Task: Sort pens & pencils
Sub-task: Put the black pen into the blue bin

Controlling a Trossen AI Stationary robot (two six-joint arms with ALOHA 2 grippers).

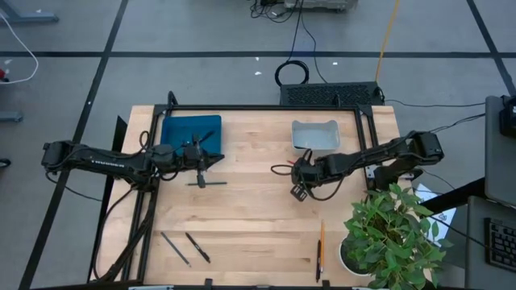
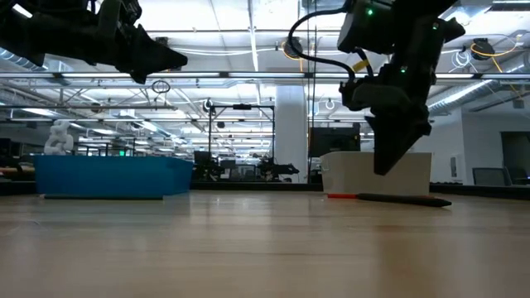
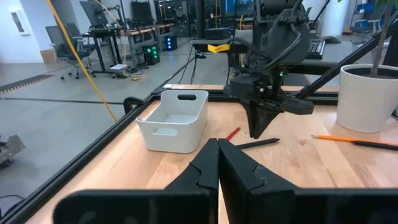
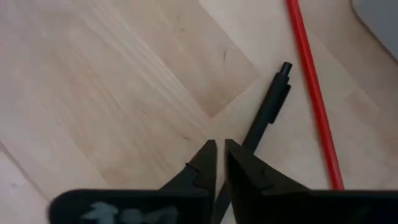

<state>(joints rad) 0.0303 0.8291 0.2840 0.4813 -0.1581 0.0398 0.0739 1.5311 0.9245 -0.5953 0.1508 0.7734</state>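
Two dark stick pens (image 1: pixel 185 247) lie well away from the white plastic bin (image 1: pixel 314 136), near the wooden worktop (image 1: pixel 250 217) front edge. Right end effector (image 4: pixel 219 163) hangs just in front of that bin, fingers parted only a sliver, tips right over a black pen (image 4: pixel 267 109) beside a red pencil (image 4: pixel 314 93), gripping nothing. Left end effector (image 3: pixel 217 163) is clenched empty, across from the bin by the blue tray (image 1: pixel 191 131). Orange pencil (image 1: pixel 321 246) sits by the potted plant (image 1: pixel 395 234).
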